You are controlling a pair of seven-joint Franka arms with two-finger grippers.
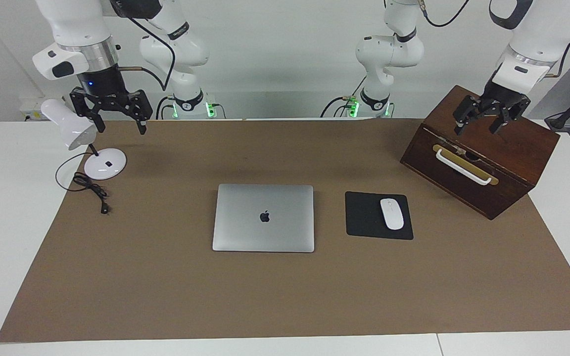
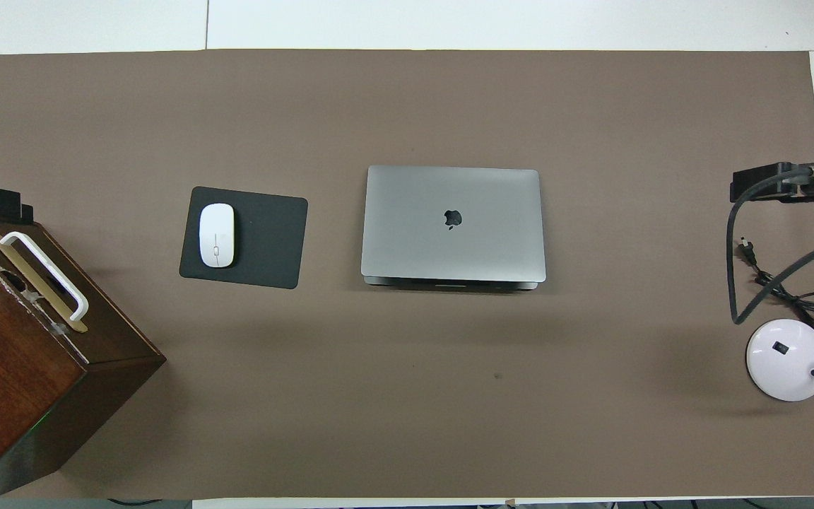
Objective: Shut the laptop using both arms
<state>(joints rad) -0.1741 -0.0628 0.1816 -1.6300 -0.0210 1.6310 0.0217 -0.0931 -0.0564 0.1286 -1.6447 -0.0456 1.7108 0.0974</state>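
The silver-grey laptop point(image 1: 263, 217) point(image 2: 453, 223) lies in the middle of the brown mat, lid slightly raised and apple logo up. In the overhead view a thin dark strip of its base shows under the lid's edge nearer the robots. My left gripper point(image 1: 479, 126) hangs open above the wooden box, holding nothing, well away from the laptop. My right gripper point(image 1: 120, 126) hangs open beside the lamp head at the right arm's end of the table, also holding nothing. Neither gripper touches the laptop.
A black mouse pad point(image 1: 361, 217) point(image 2: 269, 240) with a white mouse point(image 1: 392, 213) point(image 2: 216, 235) lies beside the laptop toward the left arm's end. A brown wooden box point(image 1: 478, 163) point(image 2: 18, 353) with a white handle stands there too. A white desk lamp point(image 1: 105, 163) point(image 2: 787, 359) with its cable stands at the right arm's end.
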